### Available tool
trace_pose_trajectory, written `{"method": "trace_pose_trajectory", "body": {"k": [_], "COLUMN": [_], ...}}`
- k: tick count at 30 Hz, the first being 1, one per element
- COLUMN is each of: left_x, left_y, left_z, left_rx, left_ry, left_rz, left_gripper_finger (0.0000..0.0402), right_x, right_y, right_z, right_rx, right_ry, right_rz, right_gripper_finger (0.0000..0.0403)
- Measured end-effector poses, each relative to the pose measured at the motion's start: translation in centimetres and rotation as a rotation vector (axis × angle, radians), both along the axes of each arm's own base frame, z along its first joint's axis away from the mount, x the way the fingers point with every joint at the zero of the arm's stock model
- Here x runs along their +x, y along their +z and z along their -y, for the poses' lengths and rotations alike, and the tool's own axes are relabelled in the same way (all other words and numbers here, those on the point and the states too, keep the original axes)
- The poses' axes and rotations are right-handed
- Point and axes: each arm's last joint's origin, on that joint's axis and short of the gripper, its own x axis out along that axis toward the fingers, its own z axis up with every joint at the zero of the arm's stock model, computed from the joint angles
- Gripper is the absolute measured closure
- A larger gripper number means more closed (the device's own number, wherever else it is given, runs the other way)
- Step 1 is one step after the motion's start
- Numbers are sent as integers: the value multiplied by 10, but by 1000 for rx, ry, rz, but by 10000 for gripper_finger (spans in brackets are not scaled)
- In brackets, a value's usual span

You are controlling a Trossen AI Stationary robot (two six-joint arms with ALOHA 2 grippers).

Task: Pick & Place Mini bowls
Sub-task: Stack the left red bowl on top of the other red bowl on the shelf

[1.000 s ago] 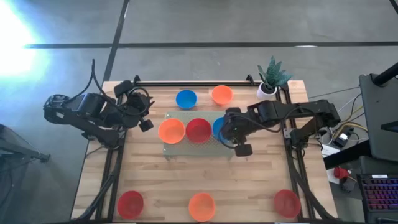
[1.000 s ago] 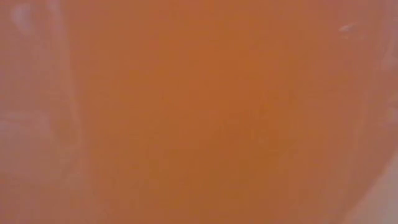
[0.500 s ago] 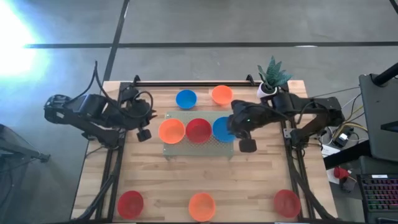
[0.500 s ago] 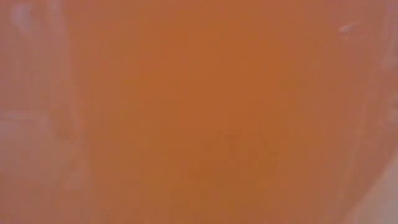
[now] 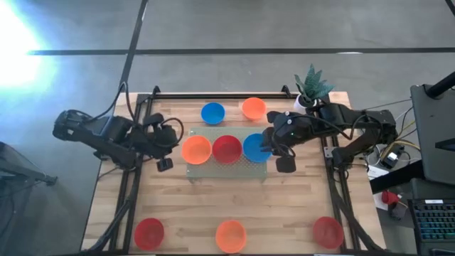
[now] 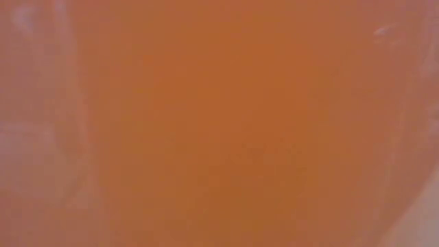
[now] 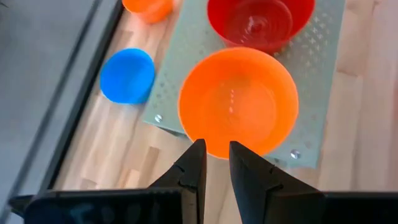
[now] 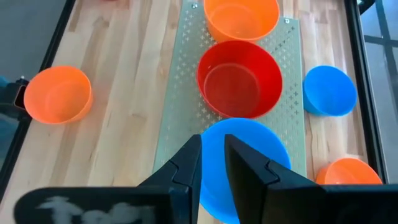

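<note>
Right arm raised, left lowered since a sec ago, both arms' fingers narrow, empty; blue bowl (image 5: 254,146) on mat (image 5: 227,169).

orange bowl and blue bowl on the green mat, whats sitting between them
A red bowl sits between the orange bowl and the blue bowl, all three in a row on the mat. The high view shows it; the right wrist view shows the same row.

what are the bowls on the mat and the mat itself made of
Orange bowl, red bowl, blue bowl: likely smooth plastic; solid colour, faint glossy highlights inside. Mat: pale green, matte, dotted with small perforation-like marks and screw-like corner fasteners; perhaps a rigid plastic or metal sheet, unclear which.
</note>
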Motion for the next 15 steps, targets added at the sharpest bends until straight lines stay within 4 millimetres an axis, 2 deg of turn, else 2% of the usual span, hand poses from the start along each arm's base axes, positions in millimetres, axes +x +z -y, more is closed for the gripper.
{"method": "trace_pose_trajectory", "body": {"k": [15], "left_x": [-4], "left_y": [-5], "left_z": [19], "left_rx": [-194], "left_ry": [-109], "left_rz": [-49], "left_gripper_finger": [337], "right_x": [0], "right_y": [0], "right_z": [0], "right_rx": [1], "right_ry": [1], "right_rz": [0], "right_gripper_finger": [340]}}
